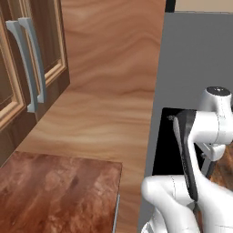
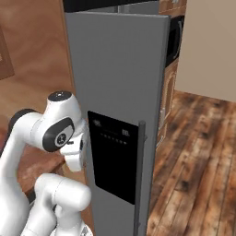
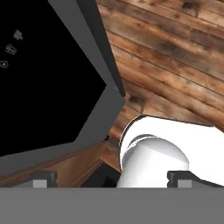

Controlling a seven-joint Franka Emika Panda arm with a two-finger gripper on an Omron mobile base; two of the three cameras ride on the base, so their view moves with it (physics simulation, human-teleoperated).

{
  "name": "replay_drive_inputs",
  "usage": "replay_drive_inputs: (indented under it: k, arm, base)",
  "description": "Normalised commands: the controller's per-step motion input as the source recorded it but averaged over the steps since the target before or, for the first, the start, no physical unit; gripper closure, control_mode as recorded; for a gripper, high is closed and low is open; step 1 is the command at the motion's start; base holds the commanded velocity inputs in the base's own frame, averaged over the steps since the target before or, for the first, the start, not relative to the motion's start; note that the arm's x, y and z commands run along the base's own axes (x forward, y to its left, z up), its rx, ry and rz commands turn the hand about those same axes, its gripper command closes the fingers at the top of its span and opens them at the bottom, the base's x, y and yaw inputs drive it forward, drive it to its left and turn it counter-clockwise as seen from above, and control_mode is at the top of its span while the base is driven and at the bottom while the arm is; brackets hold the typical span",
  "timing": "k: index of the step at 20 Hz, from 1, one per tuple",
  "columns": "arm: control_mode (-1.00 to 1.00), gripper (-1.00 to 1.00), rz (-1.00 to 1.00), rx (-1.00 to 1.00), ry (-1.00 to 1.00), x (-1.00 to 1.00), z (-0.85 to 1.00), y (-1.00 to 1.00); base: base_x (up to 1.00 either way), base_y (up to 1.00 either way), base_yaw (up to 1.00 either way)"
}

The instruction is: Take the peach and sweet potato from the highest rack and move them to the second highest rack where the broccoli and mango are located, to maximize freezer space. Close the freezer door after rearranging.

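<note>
Gripper (image 3: pixel 112 179) jaws spread wide, holding nothing, beside the open freezer door

In the hand view, square dark fingertips (image 3: pixel 43 178) sit at 6 o'clock; flat grey freezer door (image 2: pixel 115 69) with glossy black panel (image 3: pixel 43 78) fills 10 o'clock, slim vertical bar handle (image 2: pixel 140 175) beside it, plank wood floor (image 3: pixel 175 52) at 2 o'clock. Peach and sweet potato cannot be seen

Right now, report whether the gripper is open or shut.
Open. In the hand view the gripper shows its two dark fingertips far apart, nothing between them, pointed past the grey freezer door.
</note>
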Motion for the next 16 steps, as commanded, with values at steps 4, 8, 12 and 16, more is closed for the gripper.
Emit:
replay_drive_inputs:
  k: [4,8,12,16]
  arm:
    - [-1.0,-1.0,-0.09,0.13,0.0,0.84,-0.01,-0.53]
    - [-1.0,-1.0,-0.13,0.15,0.0,0.94,-0.05,-0.48]
    - [-1.0,-1.0,-0.17,0.08,0.0,0.98,-0.11,-0.29]
    - [-1.0,-1.0,-0.16,0.04,0.0,0.99,-0.19,-0.17]
  base:
    - [0.0,0.0,0.0]
    - [0.0,0.0,0.0]
    - [0.0,0.0,0.0]
    - [0.0,0.0,0.0]
